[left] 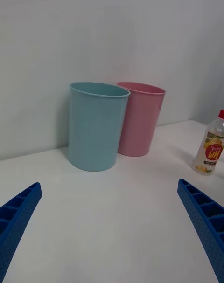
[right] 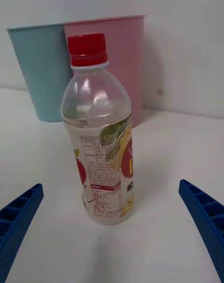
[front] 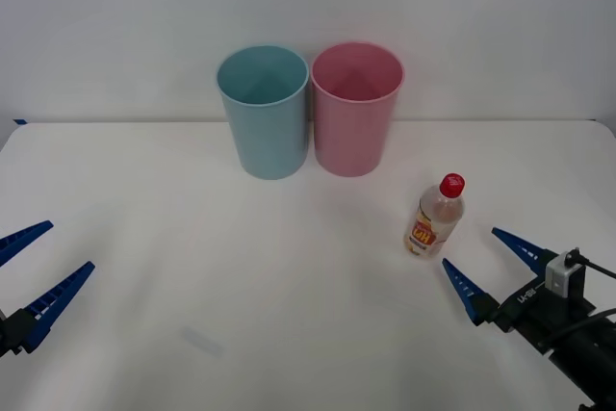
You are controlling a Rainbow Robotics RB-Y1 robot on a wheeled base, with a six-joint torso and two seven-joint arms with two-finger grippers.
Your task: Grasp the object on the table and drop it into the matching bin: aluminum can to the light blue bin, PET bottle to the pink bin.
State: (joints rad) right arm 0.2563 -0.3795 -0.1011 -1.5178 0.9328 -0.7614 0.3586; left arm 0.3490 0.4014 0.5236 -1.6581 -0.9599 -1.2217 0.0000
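The left pincer (front: pixel 34 262) hangs high over the left edge of the white table (front: pixel 192 267), its two blue ribbed fingers spread wide with nothing between them. Ahead of it and off toward its right stands the light blue bin (front: pixel 264 111), upright near the table's far edge. In the left wrist view that light blue bin (left: pixel 96 124) sits well beyond the parted fingers, the pink bin (left: pixel 139 119) just behind its far side, and the PET bottle (left: pixel 211 145) farther off to the side.

Next along the table's far edge is the pink bin (front: pixel 355 108), upright and close beside the blue one; whether the two rims touch cannot be told.

Nearer the robot and to the right of the pink bin stands the PET bottle (front: pixel 435 217), red cap up, its orange-yellow label facing the camera. It is clear of both bins, resting on the table just ahead of the right pincer (front: pixel 486 262).

That right pincer is wide open and holds nothing; its fingertips point toward the bottle without touching it. In the right wrist view the PET bottle (right: pixel 99 134) stands upright, centred in front of the gap between the two fingers (right: pixel 205 222), with the light blue bin (right: pixel 39 73) and the pink bin (right: pixel 123 64) behind it.
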